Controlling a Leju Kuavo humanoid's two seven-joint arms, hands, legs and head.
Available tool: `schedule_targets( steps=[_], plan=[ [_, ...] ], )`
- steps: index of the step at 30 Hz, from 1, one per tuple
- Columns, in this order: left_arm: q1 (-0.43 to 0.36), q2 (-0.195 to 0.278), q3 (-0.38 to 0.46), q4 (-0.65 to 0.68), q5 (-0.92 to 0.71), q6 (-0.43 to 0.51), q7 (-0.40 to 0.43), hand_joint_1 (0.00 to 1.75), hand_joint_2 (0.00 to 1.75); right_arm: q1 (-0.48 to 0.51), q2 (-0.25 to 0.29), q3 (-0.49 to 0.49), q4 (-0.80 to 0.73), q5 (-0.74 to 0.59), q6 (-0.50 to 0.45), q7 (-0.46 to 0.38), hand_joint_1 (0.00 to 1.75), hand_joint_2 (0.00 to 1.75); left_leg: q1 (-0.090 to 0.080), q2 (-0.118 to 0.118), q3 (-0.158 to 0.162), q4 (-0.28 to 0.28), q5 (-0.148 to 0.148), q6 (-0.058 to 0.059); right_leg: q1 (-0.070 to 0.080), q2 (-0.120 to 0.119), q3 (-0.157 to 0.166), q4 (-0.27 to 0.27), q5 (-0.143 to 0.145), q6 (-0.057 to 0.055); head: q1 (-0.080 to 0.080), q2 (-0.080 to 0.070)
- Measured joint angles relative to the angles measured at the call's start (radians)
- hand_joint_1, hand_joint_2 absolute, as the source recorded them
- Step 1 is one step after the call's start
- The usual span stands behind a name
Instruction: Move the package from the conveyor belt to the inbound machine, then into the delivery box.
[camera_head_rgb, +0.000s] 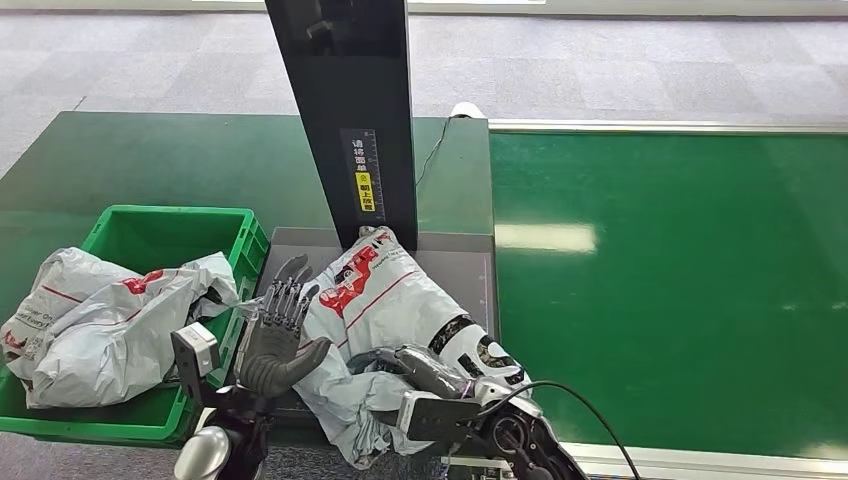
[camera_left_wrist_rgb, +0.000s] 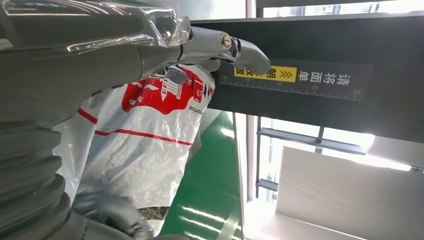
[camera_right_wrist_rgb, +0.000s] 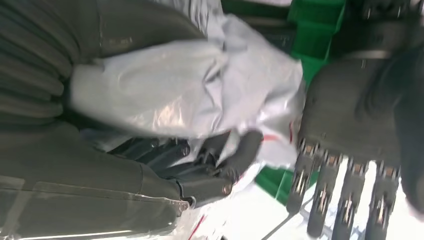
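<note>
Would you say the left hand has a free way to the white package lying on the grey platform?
Probably yes: the left hand is raised with fingers spread right beside the package, nothing between them. The right hand already grips the package's near side.

Parcel-sorting station: conveyor belt (camera_head_rgb: 680, 280), scanner post (camera_head_rgb: 350, 110)

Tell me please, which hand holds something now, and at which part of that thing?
The right hand grips the white package at its crumpled near end, on the scanner platform. The left hand is spread beside it, holding nothing.
</note>
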Motion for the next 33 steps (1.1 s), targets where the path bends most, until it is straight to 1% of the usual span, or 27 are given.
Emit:
schedule_targets(
  steps=[7, 10, 14, 21, 27, 30, 33],
  plan=[
    [0.000, 0.000, 0.002, 0.000, -0.004, 0.006, -0.006, 0.00, 1.75, 0.021, 0.000, -0.042, -0.023, -0.015, -0.019, 0.007, 0.00, 1.75, 0.000, 0.000, 0.000, 0.000, 0.000, 0.000, 0.000, 0.000, 0.000, 0.000, 0.000, 0.000, 0.000, 0.000],
    [0.000, -0.001, 0.002, 0.000, -0.030, 0.036, -0.016, 0.00, 1.75, 0.032, 0.001, -0.058, -0.034, -0.031, -0.033, 0.005, 0.00, 1.75, 0.000, 0.000, 0.000, 0.000, 0.000, 0.000, 0.000, 0.000, 0.000, 0.000, 0.000, 0.000, 0.000, 0.000],
    [0.005, -0.009, 0.004, -0.013, -0.109, 0.140, -0.031, 0.00, 1.75, 0.070, 0.010, -0.110, -0.090, -0.107, -0.069, -0.005, 0.00, 1.75, 0.000, 0.000, 0.000, 0.000, 0.000, 0.000, 0.000, 0.000, 0.000, 0.000, 0.000, 0.000, 0.000, 0.000],
    [0.011, -0.018, 0.003, -0.058, -0.133, 0.196, -0.093, 0.00, 1.75, 0.145, 0.028, -0.216, -0.216, -0.269, -0.062, -0.022, 0.00, 1.75, 0.000, 0.000, -0.001, 0.000, 0.000, 0.000, 0.000, 0.000, -0.001, 0.000, 0.000, 0.000, 0.000, 0.000],
    [0.015, -0.016, -0.017, -0.090, -0.202, 0.196, -0.126, 0.00, 1.75, 0.171, 0.036, -0.263, -0.262, -0.323, -0.044, -0.022, 0.00, 1.75, 0.000, 0.000, 0.000, 0.000, 0.000, 0.000, 0.000, 0.000, 0.000, 0.000, 0.000, 0.000, 0.000, 0.000],
    [0.017, 0.001, -0.058, -0.095, -0.332, 0.165, -0.124, 0.00, 1.75, 0.177, 0.040, -0.279, -0.274, -0.330, -0.040, -0.022, 0.00, 1.75, 0.000, 0.000, 0.000, 0.000, 0.000, 0.000, 0.000, 0.000, 0.000, 0.000, 0.000, 0.000, 0.000, 0.000],
    [0.016, 0.028, -0.127, -0.091, -0.491, 0.120, -0.120, 0.00, 1.75, 0.178, 0.042, -0.290, -0.276, -0.331, -0.035, -0.020, 0.00, 1.75, 0.000, 0.000, -0.001, 0.000, 0.000, 0.000, 0.000, 0.000, -0.001, 0.000, 0.000, 0.000, 0.000, 0.000]
  ],
)
